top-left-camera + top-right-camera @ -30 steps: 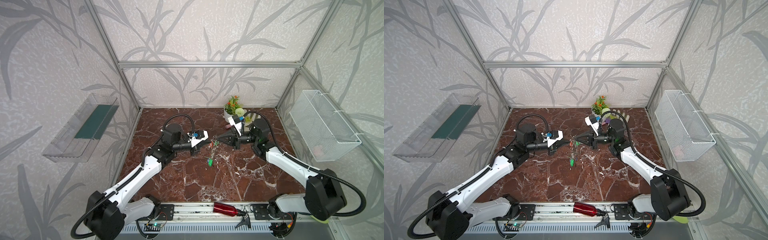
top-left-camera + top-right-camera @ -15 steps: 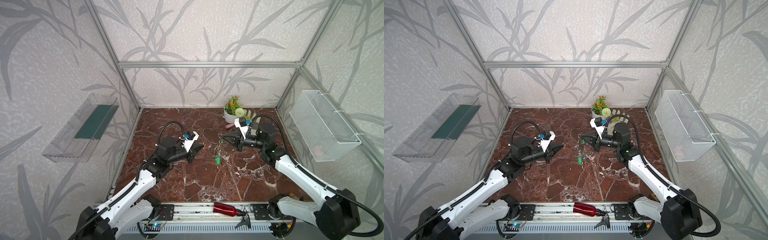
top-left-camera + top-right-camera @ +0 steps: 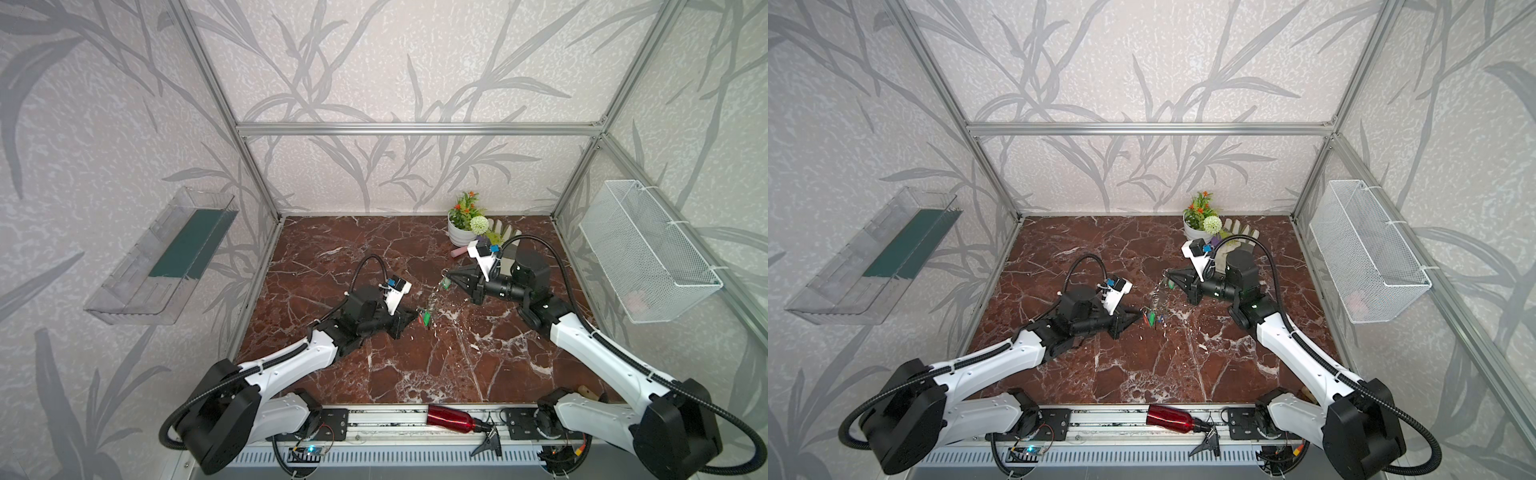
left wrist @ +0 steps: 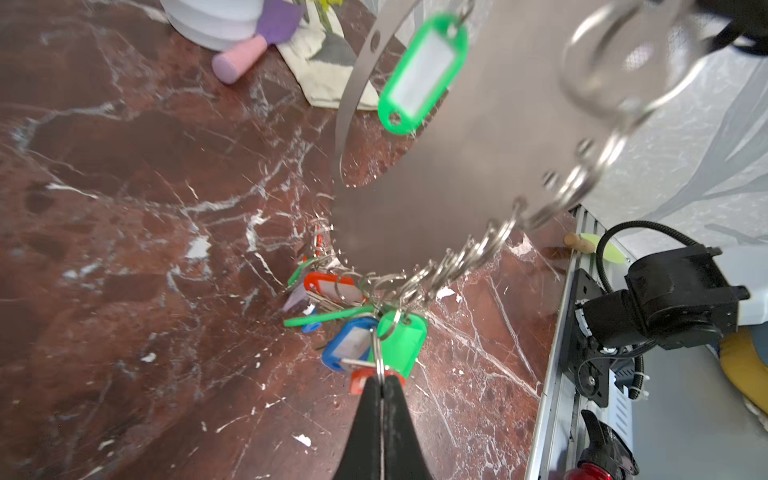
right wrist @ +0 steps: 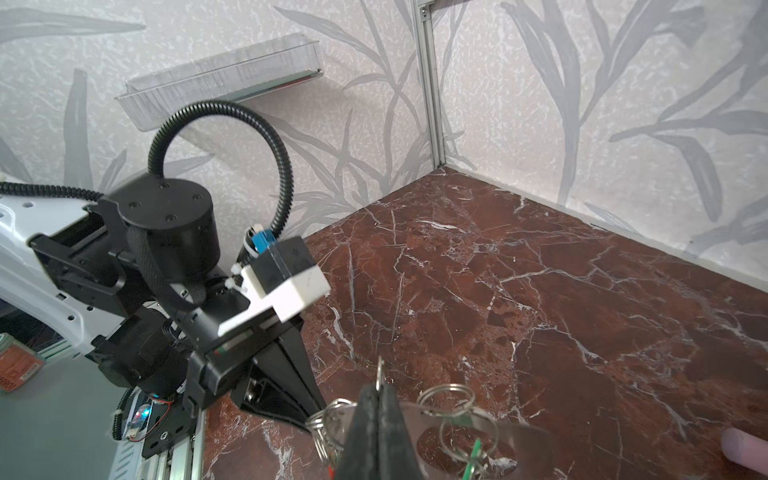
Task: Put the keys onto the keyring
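Note:
The keyring [image 4: 457,166], a flat grey plate edged with silver split rings, hangs tilted between my two grippers and shows edge-on in both top views [image 3: 434,297] [image 3: 1156,297]. My right gripper [image 5: 378,388] [image 3: 446,276] is shut on a split ring at the plate's upper edge. My left gripper [image 4: 380,380] [image 3: 417,314] is shut on a thin silver ring at the plate's low end, with a red-orange tag [image 4: 359,380] right under its tips. The keys [image 4: 353,332], on green, blue and red tags, bunch there close above the floor [image 3: 1150,318].
A white flower pot [image 3: 459,235], a pink-handled tool [image 3: 459,252] and a work glove [image 3: 1237,232] sit at the back right. A red bottle [image 3: 451,417] lies on the front rail. A wire basket [image 3: 646,253] hangs on the right wall, a clear shelf [image 3: 166,257] on the left.
My left gripper has dropped lower and come toward the front. The right gripper has drawn a little to the right, so the plate now slopes down between them. Both stay shut.

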You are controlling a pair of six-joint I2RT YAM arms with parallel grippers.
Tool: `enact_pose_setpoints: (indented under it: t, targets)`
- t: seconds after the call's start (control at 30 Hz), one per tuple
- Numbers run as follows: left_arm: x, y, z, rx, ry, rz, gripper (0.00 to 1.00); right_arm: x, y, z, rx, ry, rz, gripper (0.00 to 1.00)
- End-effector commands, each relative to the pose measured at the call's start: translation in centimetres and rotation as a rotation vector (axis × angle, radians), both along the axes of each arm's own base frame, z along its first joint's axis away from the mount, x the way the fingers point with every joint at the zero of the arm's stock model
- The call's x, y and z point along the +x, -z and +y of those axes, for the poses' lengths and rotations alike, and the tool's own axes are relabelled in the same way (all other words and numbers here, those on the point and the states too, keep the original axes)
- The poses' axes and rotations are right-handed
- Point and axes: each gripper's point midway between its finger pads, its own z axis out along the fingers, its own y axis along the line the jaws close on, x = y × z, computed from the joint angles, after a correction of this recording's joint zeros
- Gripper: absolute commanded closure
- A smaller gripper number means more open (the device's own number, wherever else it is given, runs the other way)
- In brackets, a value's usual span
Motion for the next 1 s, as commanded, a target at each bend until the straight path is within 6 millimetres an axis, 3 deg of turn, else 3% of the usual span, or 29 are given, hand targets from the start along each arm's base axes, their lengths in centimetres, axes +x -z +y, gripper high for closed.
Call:
enact_pose_setpoints:
  t: [0.0, 0.2, 0.53, 0.77, 0.97]
  targets:
    - [0.4, 0.3, -1.5, -0.044, -0.026, 0.016, 1.00, 0.3, -1.9, -1.2, -0.008, 0.069, -0.093, 1.00]
    - [0.5, 4.3, -1.5, -0.006, -0.084, 0.097, 1.00, 0.7, -2.1, -3.2, -0.021, 0.166, -0.107, 1.00]
    - [1.5, 9.8, -0.1, 0.093, -0.196, 0.174, 1.00, 0.2, -1.8, -3.0, -0.014, 0.143, -0.089, 1.00]
    - [2.7, 11.1, 2.1, 0.137, -0.329, 0.145, 1.00, 0.2, -1.5, -2.9, -0.014, 0.133, -0.077, 1.00]
    - [2.5, 11.6, 2.2, 0.140, -0.316, 0.141, 1.00, 0.3, -1.4, -2.7, -0.008, 0.125, -0.072, 1.00]
